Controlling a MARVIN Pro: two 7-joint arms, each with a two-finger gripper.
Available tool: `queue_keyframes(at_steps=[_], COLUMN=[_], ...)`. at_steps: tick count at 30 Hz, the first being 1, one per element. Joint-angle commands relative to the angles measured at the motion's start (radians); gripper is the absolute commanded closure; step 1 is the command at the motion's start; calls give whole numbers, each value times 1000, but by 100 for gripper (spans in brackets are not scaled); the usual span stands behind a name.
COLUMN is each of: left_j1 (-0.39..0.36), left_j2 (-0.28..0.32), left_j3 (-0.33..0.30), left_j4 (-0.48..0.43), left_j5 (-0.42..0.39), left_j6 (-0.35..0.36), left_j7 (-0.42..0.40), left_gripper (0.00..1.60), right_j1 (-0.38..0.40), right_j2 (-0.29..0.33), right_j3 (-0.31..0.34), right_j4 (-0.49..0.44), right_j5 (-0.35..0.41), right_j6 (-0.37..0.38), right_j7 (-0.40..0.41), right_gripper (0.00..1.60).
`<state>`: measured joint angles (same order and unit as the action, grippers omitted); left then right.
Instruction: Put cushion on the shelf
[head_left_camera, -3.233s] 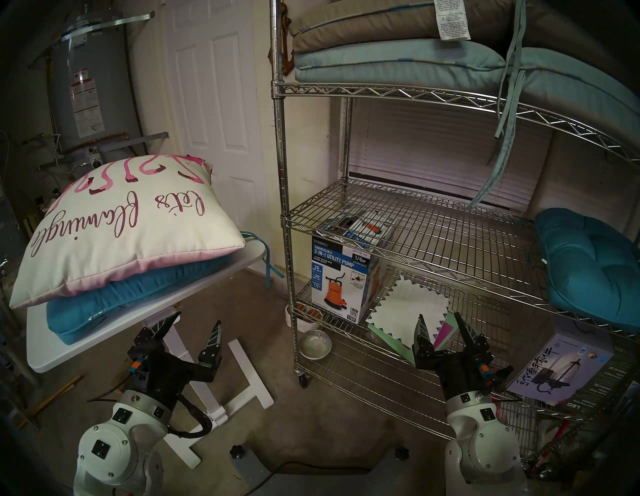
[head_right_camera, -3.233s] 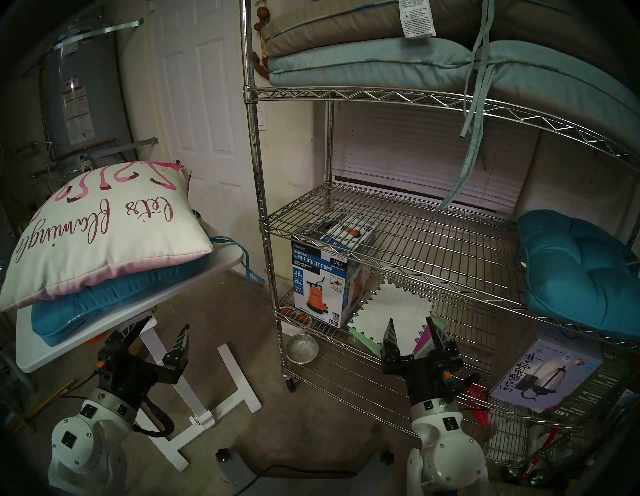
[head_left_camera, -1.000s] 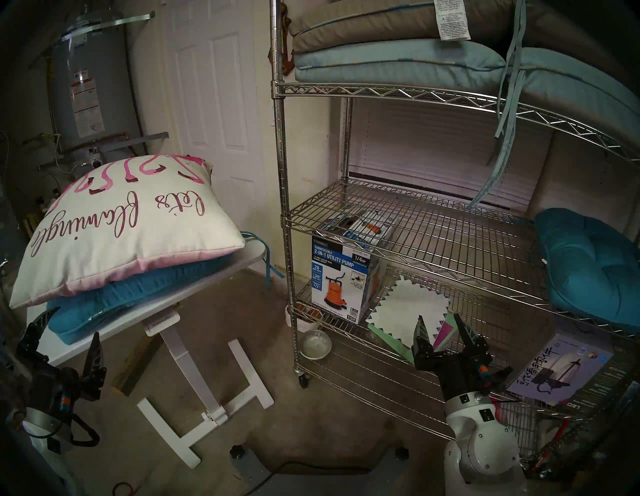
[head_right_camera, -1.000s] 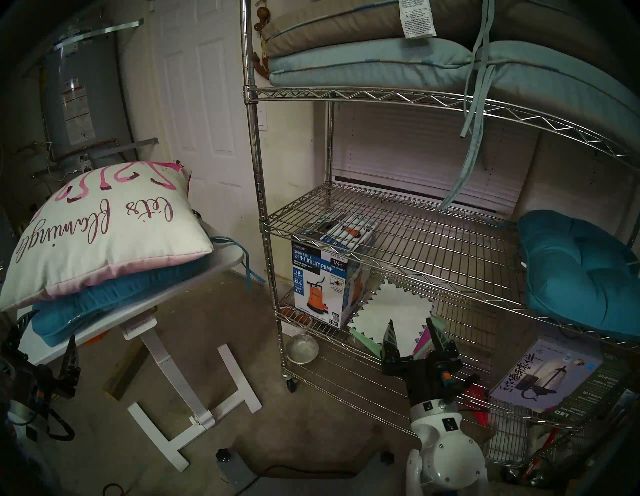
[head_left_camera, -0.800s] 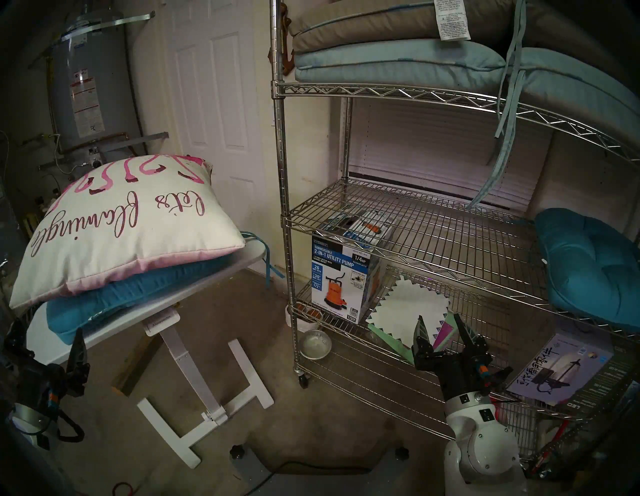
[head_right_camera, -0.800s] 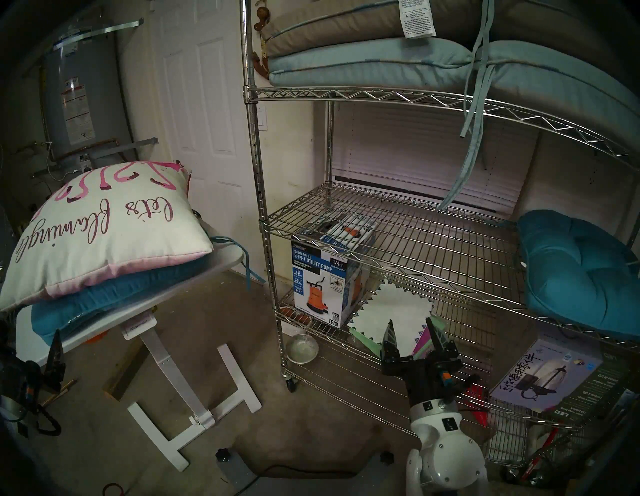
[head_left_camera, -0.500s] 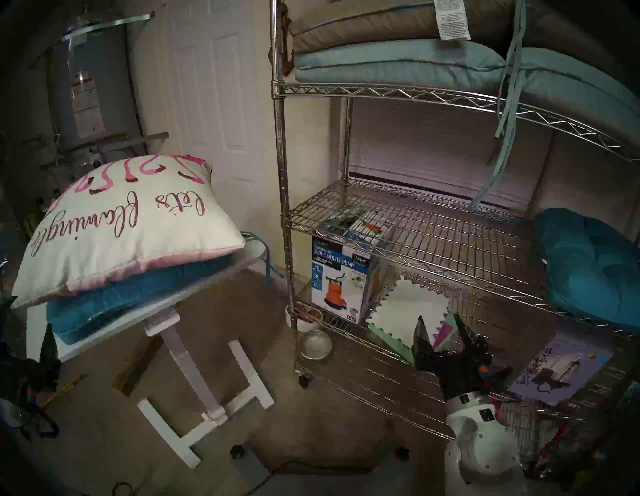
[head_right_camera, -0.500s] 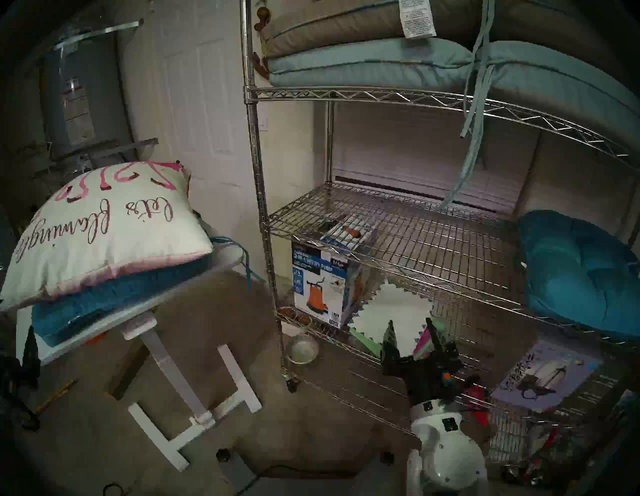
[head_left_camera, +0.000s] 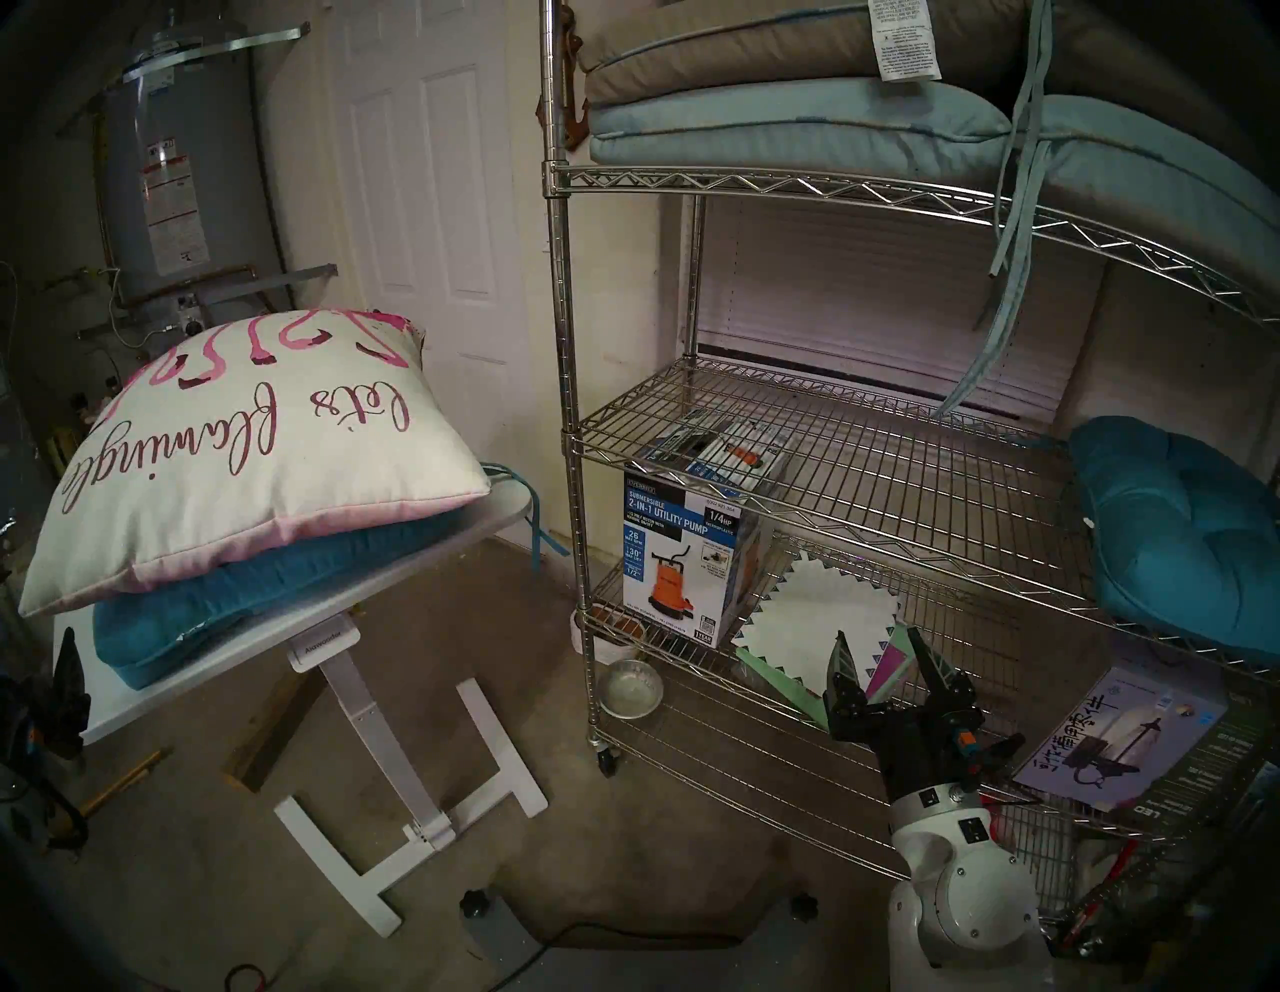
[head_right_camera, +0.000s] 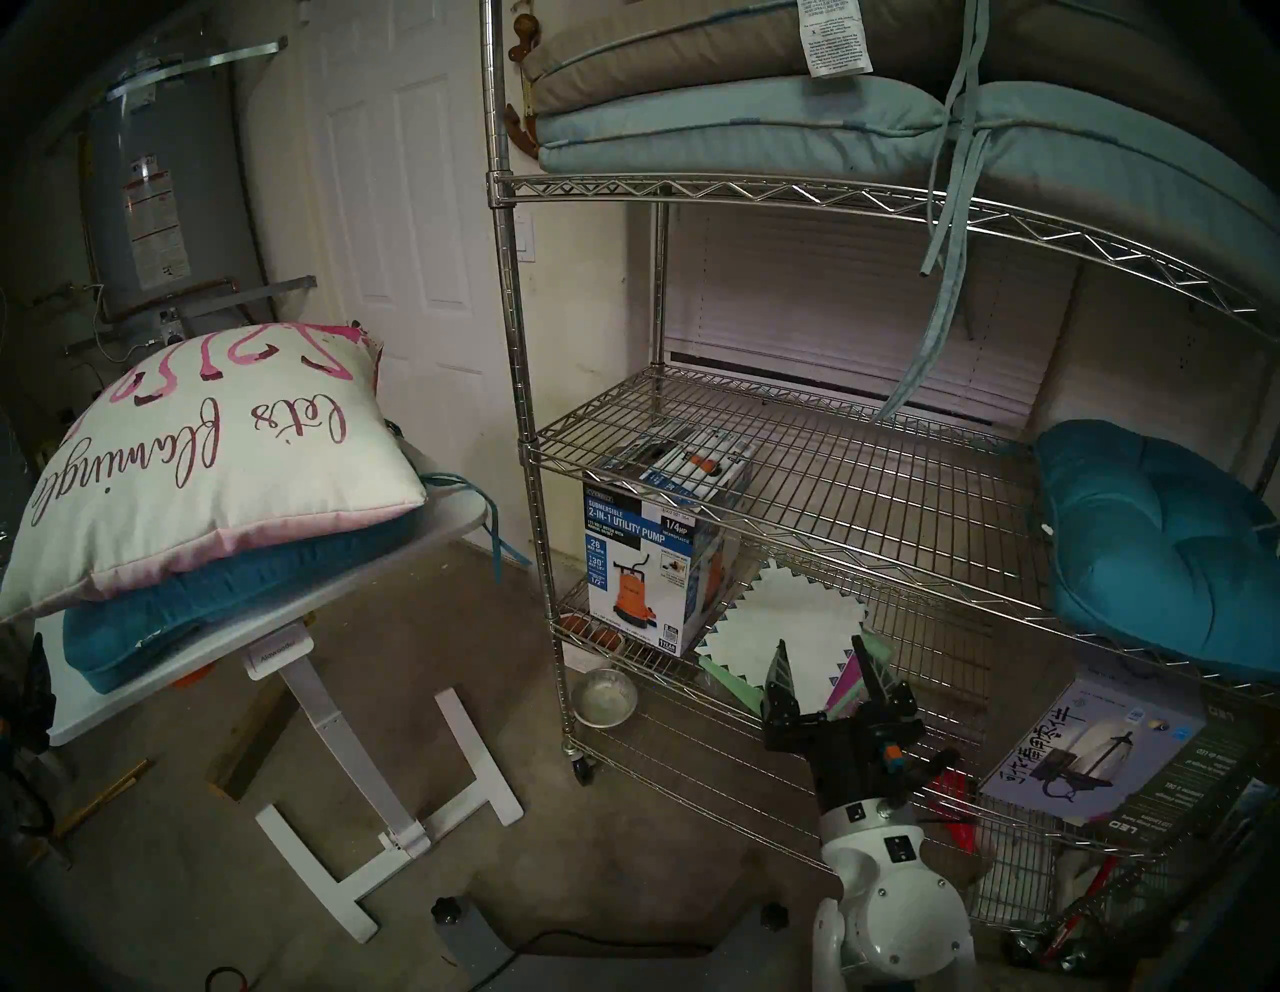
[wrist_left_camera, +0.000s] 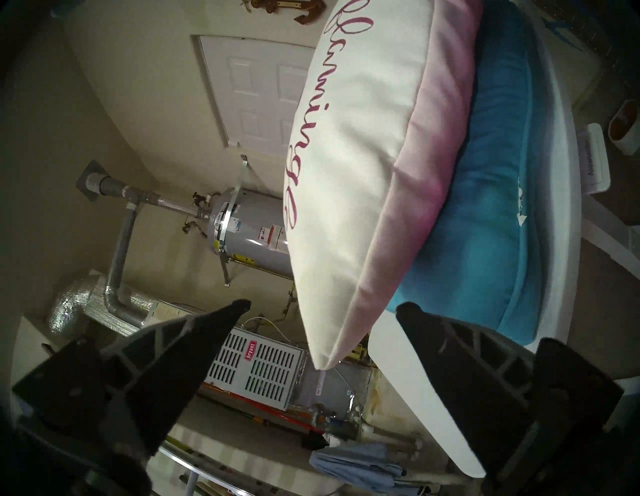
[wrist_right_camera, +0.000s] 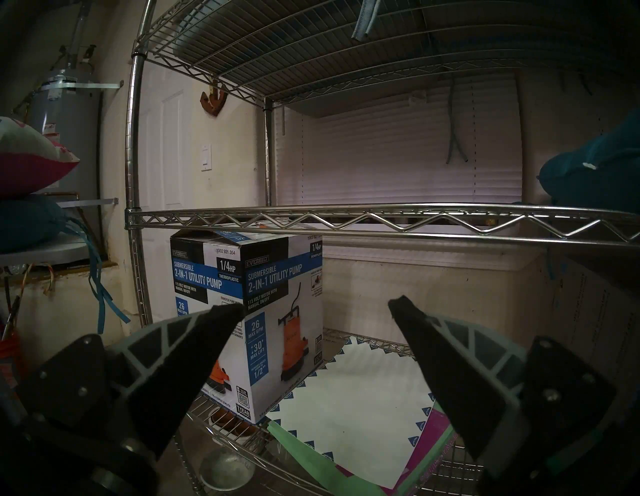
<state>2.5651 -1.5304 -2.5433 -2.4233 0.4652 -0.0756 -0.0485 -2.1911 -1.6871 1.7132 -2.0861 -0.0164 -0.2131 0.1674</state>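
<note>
Approach to the cushion (head_left_camera: 242, 457) is the step in hand. The cushion lies cream face up on a teal seat pad (head_left_camera: 270, 596), and the pad lies on the tilted white desk (head_left_camera: 138, 706) at the left of the head views. Nothing holds it.

The left claw (wrist_left_camera: 322, 306) is near the cushion's closest corner with its jaws wide apart and empty. In the left wrist view, that corner sits just ahead of the gap between the fingers, one finger toward the cream face and the other in front of the desk's edge. In the head views only one dark finger shows at the far left rim.

Recommended procedure, as judged from these views:
1. Bring the claw forward until the seam edge of the cushion lies well inside the jaws, not only the tip of the corner.
2. Keep the lower finger above the teal seat pad so that the pad is not clamped with the cushion.
3. Close on a thick fold; plump stuffing is likely to slip from a shallow bite.
4. Lift before moving sideways, since the desk is tilted and the pad may slide.

The right claw (head_left_camera: 880, 651) is open and empty in front of the shelf (head_left_camera: 831, 478). The middle tier is bare on its left part; a second teal pad (head_left_camera: 1177, 533) fills the right end.
</note>
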Motion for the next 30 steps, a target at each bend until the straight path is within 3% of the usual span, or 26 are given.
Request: queue_keyframes(at_steps=[1,10,14,25,30], left_j1=[-71,-113,-98,-74,-64], left_j2=[108,176,182,170,152], left_j3=[18,16,-1,8,29], left_j4=[-20,-20,-20,-20,-20], left_j5=[18,116,175,254,285], left_j6=[113,283,307,147,118], left_j7=[-67,-169,-183,-88,-62], left_gripper=[0,0,0,0,0], right_j1=[4,2,2,2,2], right_j2=[2,2,1,1,1], right_j3=[0,0,0,0,0], right_j4=[-22,-24,-24,-24,-25], right_j5=[0,0,0,0,0], right_j6=[-5,-5,-4,-5,-4], right_j7=[1,1,1,1,1], right_gripper=[0,0,0,0,0])
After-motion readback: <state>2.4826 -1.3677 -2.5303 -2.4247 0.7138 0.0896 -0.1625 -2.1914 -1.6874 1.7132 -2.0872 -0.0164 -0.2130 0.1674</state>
